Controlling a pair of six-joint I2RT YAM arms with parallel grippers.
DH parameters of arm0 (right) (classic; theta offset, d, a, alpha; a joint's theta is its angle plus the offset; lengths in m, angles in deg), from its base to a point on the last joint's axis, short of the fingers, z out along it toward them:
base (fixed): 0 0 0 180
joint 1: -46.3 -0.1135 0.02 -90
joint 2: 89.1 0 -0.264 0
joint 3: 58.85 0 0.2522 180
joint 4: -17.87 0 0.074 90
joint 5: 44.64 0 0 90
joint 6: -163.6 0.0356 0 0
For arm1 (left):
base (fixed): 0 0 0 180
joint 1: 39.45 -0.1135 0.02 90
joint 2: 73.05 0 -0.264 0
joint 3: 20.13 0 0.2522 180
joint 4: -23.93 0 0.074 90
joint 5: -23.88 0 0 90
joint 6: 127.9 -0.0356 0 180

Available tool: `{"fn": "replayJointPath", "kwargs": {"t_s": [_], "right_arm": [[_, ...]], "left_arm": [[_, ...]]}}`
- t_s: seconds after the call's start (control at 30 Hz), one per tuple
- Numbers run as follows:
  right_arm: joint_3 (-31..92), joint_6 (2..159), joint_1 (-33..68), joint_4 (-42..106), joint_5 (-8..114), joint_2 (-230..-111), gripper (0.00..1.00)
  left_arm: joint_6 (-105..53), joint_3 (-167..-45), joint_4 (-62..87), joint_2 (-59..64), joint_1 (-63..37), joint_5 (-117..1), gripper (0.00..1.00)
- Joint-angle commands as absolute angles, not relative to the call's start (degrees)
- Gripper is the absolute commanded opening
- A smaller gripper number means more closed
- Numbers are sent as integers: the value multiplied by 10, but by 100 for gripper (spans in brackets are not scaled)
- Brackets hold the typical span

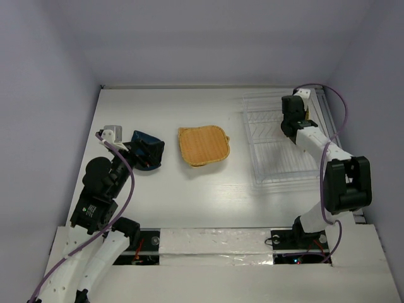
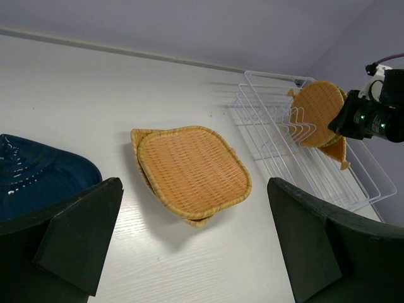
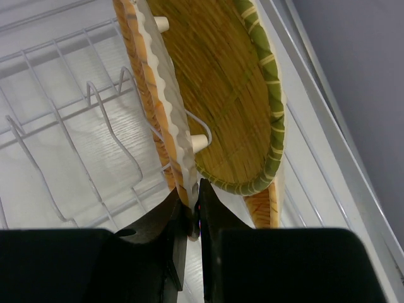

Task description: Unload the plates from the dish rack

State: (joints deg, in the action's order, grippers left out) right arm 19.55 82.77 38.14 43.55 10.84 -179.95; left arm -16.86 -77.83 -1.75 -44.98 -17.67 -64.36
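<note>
The clear dish rack (image 1: 278,167) stands at the right. My right gripper (image 1: 294,120) reaches into it and is shut on the lower rim of an upright scalloped orange plate (image 3: 165,101) with a white edge; the jaws (image 3: 194,214) pinch it. Beside it stands a round woven plate (image 3: 237,95) with a green rim, and a third plate (image 3: 270,205) behind. Two rounded-square woven plates (image 1: 202,145) lie stacked mid-table, also in the left wrist view (image 2: 189,170). The dark blue plate (image 1: 153,148) lies left of them. My left gripper (image 2: 202,252) is open and empty next to the blue plate (image 2: 38,180).
White wire slots (image 3: 95,126) of the rack run left of the held plate. The rack's rim (image 3: 328,126) lies close to the right wall. The back wall stands behind the rack (image 2: 297,158). The right arm (image 2: 375,117) shows in the left wrist view.
</note>
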Motion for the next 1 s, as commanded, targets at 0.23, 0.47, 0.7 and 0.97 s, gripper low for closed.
{"fn": "replayJointPath", "kwargs": {"t_s": [0.23, 0.47, 0.7, 0.97], "right_arm": [[181, 819, 366, 346, 98, -1684, 0], [189, 825, 361, 360, 102, -1622, 0], [220, 891, 350, 414, 273, -1586, 0], [223, 993, 285, 404, 591, -1621, 0]], "left_arm": [[-180, -777, 9, -446, -174, -627, 99], [-188, -776, 15, -443, -174, -612, 99], [-188, -772, 23, -442, -174, -600, 99], [-183, -770, 22, -437, -184, -617, 99]]}}
